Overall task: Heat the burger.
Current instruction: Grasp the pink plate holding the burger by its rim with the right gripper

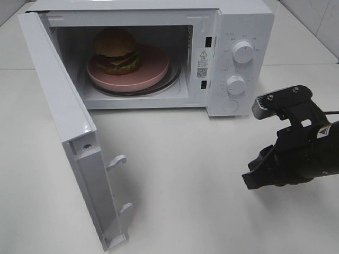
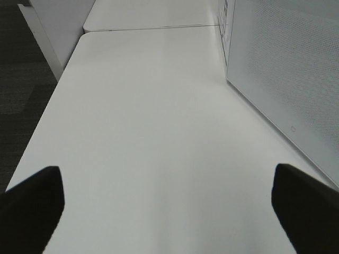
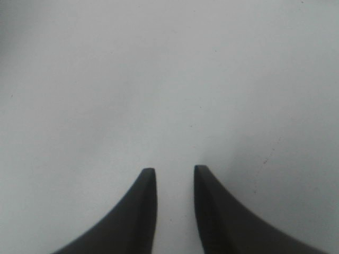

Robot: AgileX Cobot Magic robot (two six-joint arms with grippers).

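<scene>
Inside the microwave (image 1: 243, 21) cavity, toward the rear left of a salmon-pink plate (image 1: 153, 66): the burger (image 1: 115, 50), upright, with a smooth orange-brown bun on top and dark filling with a green edge below. Under the plate, a glass turntable (image 1: 175, 79), showing only as a thin dark rim. Swung wide to the left, the white door (image 1: 63, 116), its inner face toward the cavity and two latch hooks (image 1: 117, 160) jutting out over the white worktop (image 1: 185, 159). Right of the cavity, on the control panel, two white knobs (image 1: 243, 52), one above the other. Low at the right of the high view, well apart from the microwave and nowhere near the burger: the right end effector (image 1: 253, 177), black, on a bent arm, tilted down toward the worktop with its tips pointing left. From its wrist camera, two dark fingers (image 3: 145, 206) parted by a narrow gap, bare worktop between them, no hold on anything. Left arm shown only by its own wrist camera: left end effector (image 2: 167, 177) spread wide, black fingertips (image 2: 37, 201) far apart, gripping nothing, held over bare worktop. Close beside it, a white perforated panel (image 2: 286, 79); door or microwave side, cannot tell which.
</scene>
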